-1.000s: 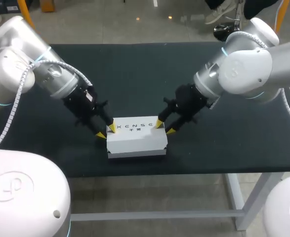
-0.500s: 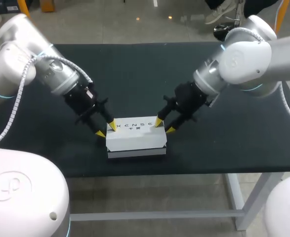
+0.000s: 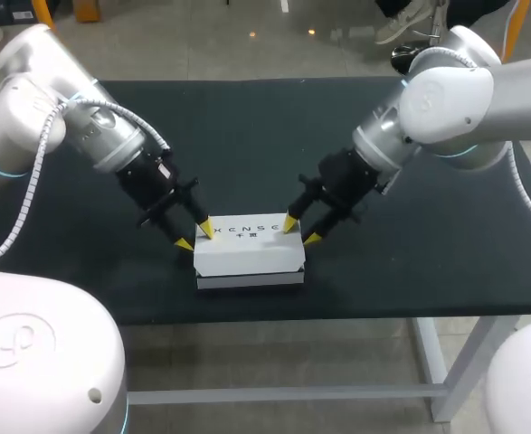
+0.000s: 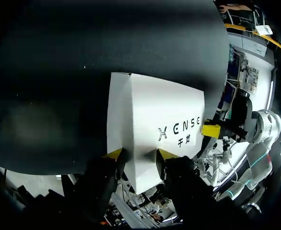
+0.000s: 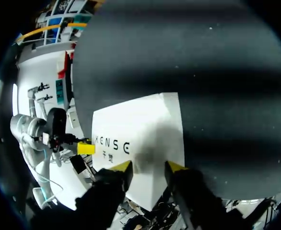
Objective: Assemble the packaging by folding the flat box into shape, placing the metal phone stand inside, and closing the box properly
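A closed white box (image 3: 247, 255) with dark lettering on its lid lies near the table's front edge. My left gripper (image 3: 194, 237) stands open over the box's back left corner, one yellow tip outside the left wall, the other on the lid. My right gripper (image 3: 299, 231) stands open the same way over the back right corner. In the left wrist view the box (image 4: 150, 120) runs in between the left gripper's (image 4: 140, 154) fingers. In the right wrist view the box (image 5: 140, 134) lies between the right gripper's (image 5: 147, 166) fingers. The metal phone stand is not in sight.
The black table (image 3: 247, 145) stretches bare behind and to both sides of the box. Its front edge (image 3: 355, 312) runs just ahead of the box.
Both arms have shifted a little at the upper joints, and the fingers have spread slightly. The box has barely moved.
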Controlling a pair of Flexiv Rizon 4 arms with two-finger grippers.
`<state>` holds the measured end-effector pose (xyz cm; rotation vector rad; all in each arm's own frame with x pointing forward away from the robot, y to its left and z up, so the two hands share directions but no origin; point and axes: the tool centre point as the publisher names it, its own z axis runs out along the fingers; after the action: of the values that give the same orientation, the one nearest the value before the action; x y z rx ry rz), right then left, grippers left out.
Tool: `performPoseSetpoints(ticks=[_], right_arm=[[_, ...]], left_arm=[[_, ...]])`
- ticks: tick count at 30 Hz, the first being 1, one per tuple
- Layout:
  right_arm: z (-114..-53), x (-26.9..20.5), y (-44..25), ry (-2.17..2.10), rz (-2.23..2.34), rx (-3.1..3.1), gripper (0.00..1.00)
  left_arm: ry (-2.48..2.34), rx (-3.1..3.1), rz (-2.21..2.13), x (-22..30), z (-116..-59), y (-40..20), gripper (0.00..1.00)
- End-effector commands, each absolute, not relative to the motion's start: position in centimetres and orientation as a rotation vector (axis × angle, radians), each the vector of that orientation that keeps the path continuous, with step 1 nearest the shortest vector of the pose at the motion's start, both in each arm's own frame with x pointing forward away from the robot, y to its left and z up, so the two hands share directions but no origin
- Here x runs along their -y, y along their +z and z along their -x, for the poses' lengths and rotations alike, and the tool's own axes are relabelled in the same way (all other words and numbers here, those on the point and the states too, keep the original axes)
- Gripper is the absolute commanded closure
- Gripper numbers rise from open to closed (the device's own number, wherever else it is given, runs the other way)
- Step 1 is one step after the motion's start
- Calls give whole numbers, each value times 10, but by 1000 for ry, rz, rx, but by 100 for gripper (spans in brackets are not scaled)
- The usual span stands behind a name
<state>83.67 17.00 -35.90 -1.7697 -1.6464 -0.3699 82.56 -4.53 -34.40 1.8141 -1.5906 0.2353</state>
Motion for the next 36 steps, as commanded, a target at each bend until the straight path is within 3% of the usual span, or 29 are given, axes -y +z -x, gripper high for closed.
performPoseSetpoints(ticks=[1, 19, 28, 36], right_arm=[[-840, -175, -360, -338, 1736, 1642, 49], [-840, -175, -360, -338, 1736, 1642, 51], [-840, -175, -360, -338, 1736, 1642, 51], [-840, -175, -360, -338, 1736, 1642, 53]], left_arm=[[237, 1583, -1826, 48, -824, -345, 53], [240, 1576, -1829, 47, -823, -346, 53], [240, 1576, -1829, 47, -823, -346, 49], [240, 1576, -1829, 47, -823, -346, 56]])
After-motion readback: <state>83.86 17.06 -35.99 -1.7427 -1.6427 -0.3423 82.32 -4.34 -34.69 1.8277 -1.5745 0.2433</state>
